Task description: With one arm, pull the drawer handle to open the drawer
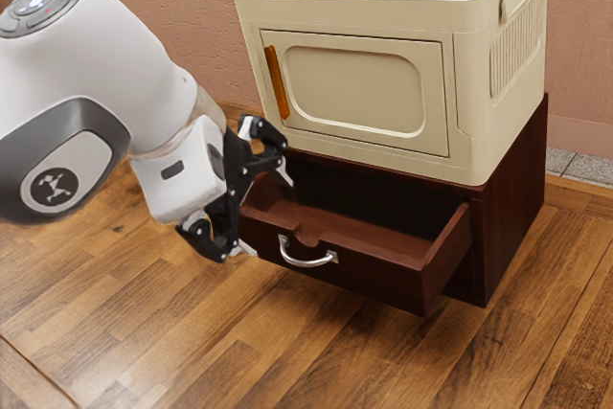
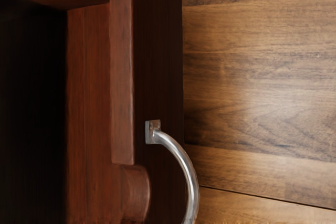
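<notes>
At the exterior view's left, my arm reaches toward the dark chest, which stands on the wooden floor. My gripper hangs by the near-left corner of the drawer, its two fingers spread wide with nothing pinched between them. Whether a fingertip brushes the drawer's wood, I cannot tell.

Just to the right of my gripper and a little lower, the silver handle sits on the drawer's front, under the notch in its top edge. Its long axis runs along that front, and both its ends are fixed to the wood; I have no grip on it.

The drawer is already partly out of the chest, below a cream cabinet. I judge the opening well advanced; pulling farther by the handle would first need me to shift right and down along the front.
</notes>
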Robot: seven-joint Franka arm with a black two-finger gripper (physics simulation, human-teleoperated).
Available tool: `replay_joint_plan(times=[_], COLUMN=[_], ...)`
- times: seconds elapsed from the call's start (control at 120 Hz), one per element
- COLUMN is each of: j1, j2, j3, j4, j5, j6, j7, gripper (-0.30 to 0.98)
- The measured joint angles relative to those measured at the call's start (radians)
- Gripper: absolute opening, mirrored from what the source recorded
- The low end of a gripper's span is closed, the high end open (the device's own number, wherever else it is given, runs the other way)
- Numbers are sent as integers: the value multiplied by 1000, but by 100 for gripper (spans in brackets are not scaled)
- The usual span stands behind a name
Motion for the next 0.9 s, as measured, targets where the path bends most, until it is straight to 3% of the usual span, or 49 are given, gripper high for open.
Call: replay_joint_plan(times=[0.2, 0.35, 0.642, 0.833, 0.9], j1=[0, 4, 6, 12, 65], j2=[46, 147, 192, 268, 276], j3=[8, 9, 53, 128, 113], j4=[113, 293, 409, 478, 481], j5=[-13, -17, -18, -36, -53], j6=[-119, -282, -550, -632, -647], j7=[-181, -379, -750, -923, -971], gripper=[68, 68, 69, 69, 69])
